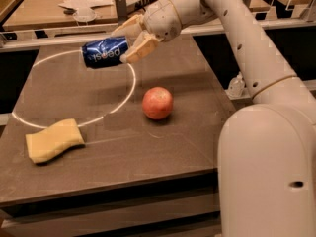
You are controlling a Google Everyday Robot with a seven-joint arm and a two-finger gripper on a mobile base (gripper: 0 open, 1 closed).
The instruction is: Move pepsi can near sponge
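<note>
Jaws grip the sideways pepsi can (104, 52) over the far end of the table (187, 147), well apart from the sponge (53, 140).

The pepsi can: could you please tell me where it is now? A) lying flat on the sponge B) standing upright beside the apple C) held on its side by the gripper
C: at the far side of the table the gripper is shut on one end of the pepsi can, which lies sideways, apart from the sponge and the apple.

The gripper (120, 46) held the blue pepsi can (103, 53) sideways near the tabletop's (187, 152) back edge. The yellow sponge (53, 140) lay flat by the front left corner.
</note>
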